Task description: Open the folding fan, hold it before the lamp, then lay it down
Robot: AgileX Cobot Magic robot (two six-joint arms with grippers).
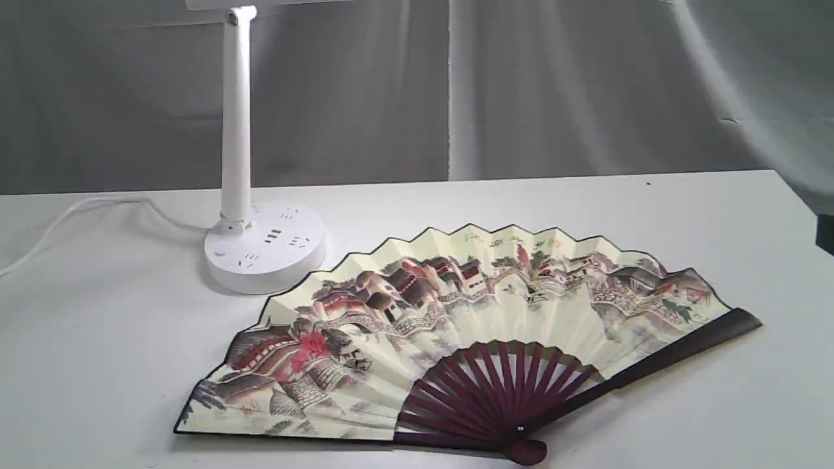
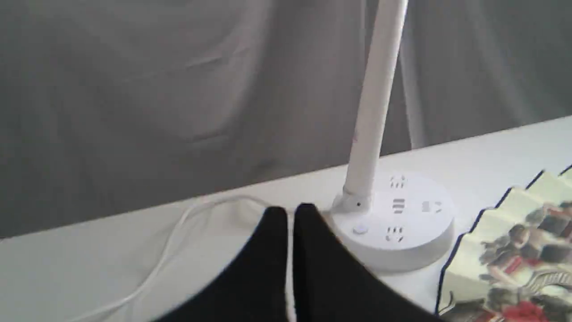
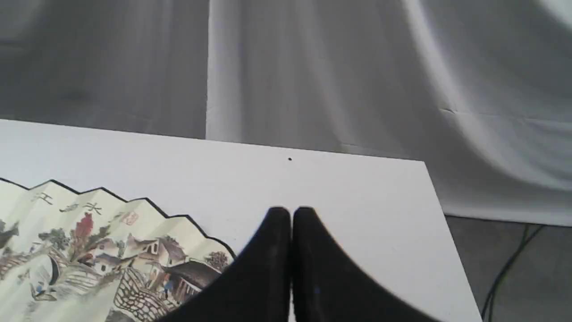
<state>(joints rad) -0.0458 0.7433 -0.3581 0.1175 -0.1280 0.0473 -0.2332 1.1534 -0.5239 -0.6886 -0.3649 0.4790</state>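
The folding fan [image 1: 456, 339] lies spread fully open and flat on the white table [image 1: 651, 215], cream leaf with painted houses, maroon ribs toward the front edge. Behind its left end stands the white lamp [image 1: 236, 124] on a round base [image 1: 264, 246] with socket slots. Only a bit of my right arm shows in the exterior view, at the right edge. In the left wrist view my left gripper [image 2: 291, 212] is shut on nothing, raised above the table near the lamp base [image 2: 397, 223], with the fan's edge [image 2: 514, 250] beside it. My right gripper [image 3: 291, 213] is shut and empty, above the fan's right end [image 3: 103, 241].
The lamp's white cord [image 1: 85, 212] runs off to the left across the table. A grey cloth backdrop [image 1: 521, 85] hangs behind. The table's right edge [image 3: 447, 232] drops to a floor with a dark cable [image 3: 509, 268].
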